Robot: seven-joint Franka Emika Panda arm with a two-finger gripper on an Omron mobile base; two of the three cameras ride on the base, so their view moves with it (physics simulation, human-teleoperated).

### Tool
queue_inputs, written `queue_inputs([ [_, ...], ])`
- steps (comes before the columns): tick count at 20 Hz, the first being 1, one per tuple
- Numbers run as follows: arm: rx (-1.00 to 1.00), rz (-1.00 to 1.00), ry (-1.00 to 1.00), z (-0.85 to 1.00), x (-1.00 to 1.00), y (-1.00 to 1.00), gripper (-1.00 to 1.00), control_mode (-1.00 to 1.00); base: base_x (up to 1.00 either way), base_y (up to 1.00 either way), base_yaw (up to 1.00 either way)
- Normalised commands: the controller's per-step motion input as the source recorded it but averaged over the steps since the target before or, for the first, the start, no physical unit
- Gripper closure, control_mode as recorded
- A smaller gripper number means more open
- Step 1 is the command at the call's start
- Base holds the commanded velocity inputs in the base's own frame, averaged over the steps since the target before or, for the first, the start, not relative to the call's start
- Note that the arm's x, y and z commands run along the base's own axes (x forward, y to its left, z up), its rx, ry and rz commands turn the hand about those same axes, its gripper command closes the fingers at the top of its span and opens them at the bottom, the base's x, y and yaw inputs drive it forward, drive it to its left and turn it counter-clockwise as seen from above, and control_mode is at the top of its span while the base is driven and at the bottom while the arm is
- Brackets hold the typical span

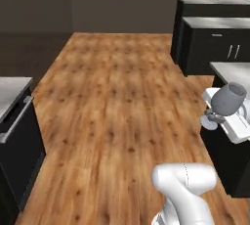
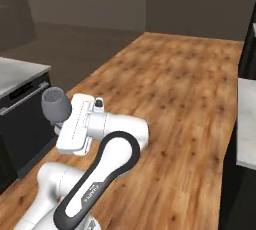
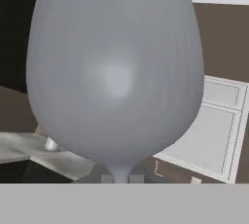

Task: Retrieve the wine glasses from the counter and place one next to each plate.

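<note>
Left base view: white arm rises from lower right, elbow bulging near the bottom edge, forearm running off to the right. Hand held out sideways at about counter height, over the edge of a dark cabinet block. Gripper (image 1: 215,117) clenched on the thin stem of a wine glass (image 1: 228,98). Glass tilted, bowl up and leaning right, mouth open toward upper right; round foot showing low at left of the hand.

Right base view: arm coils from lower left, dark-banded link curving up to the wrist, flat white hand pointing left and a little upward. Grey bowl (image 2: 56,105) sits at the far end of the hand, above the wood floor (image 2: 170,89), near a black cabinet with a pale top (image 2: 20,74).

Hand view: bowl (image 3: 115,67) looms large and upright in frame, stem pinched between the two dark fingertips (image 3: 137,174) at the bottom. Glass is carried in the air, touching no surface.
</note>
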Motion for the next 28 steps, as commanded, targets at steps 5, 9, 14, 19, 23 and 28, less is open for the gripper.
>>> queue_inputs([
  [5, 0.0, 0.0, 0.0, 0.0, 0.0, 0.0, 1.0, 1.0, 1.0, 1.0, -0.49],
  [9, 0.0, 0.0, 0.0, 0.0, 0.0, 0.0, 1.0, 1.0, 1.0, 1.0, -0.52],
  [14, 0.0, 0.0, 0.0, 0.0, 0.0, 0.0, 1.0, 1.0, 1.0, 0.93, -0.6],
  [19, 0.0, 0.0, 0.0, 0.0, 0.0, 0.0, 1.0, 1.0, 1.0, 0.94, -0.57],
  [23, 0.0, 0.0, 0.0, 0.0, 0.0, 0.0, 1.0, 1.0, 1.0, 0.99, -0.53],
  [28, 0.0, 0.0, 0.0, 0.0, 0.0, 0.0, 1.0, 1.0, 1.0, 1.0, -0.54],
])
